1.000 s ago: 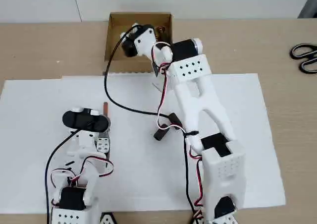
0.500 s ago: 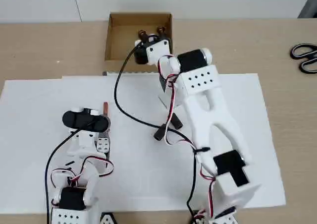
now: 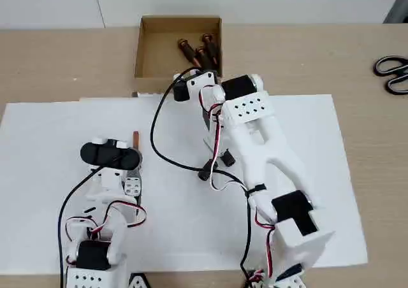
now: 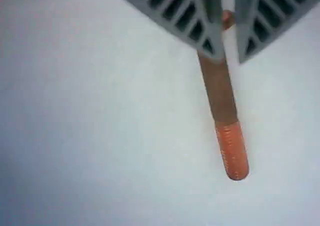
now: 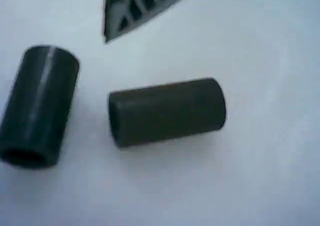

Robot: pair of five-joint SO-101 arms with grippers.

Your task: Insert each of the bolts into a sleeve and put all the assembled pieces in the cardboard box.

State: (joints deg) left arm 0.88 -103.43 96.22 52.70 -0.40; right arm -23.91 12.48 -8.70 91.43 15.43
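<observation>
Copper bolt [image 4: 222,111] beneath left fingers [image 4: 172,6] (two black sleeves [image 5: 165,111] on paper [image 5: 260,186])

A cardboard box [image 3: 148,52] sits open at the far edge of the table [image 3: 64,52], with a few brown bolts [image 3: 199,48] lying in its right side. The right arm [image 3: 255,135] stretches across the white paper [image 3: 57,148], its tip just short of the box. Two black sleeves [image 3: 206,171] lie on the paper beside it, under its cables. The left arm [image 3: 108,173] is folded low – a brown bolt [image 3: 136,137] pokes out by its black head. Scissors [image 3: 392,72] lie far right.
</observation>
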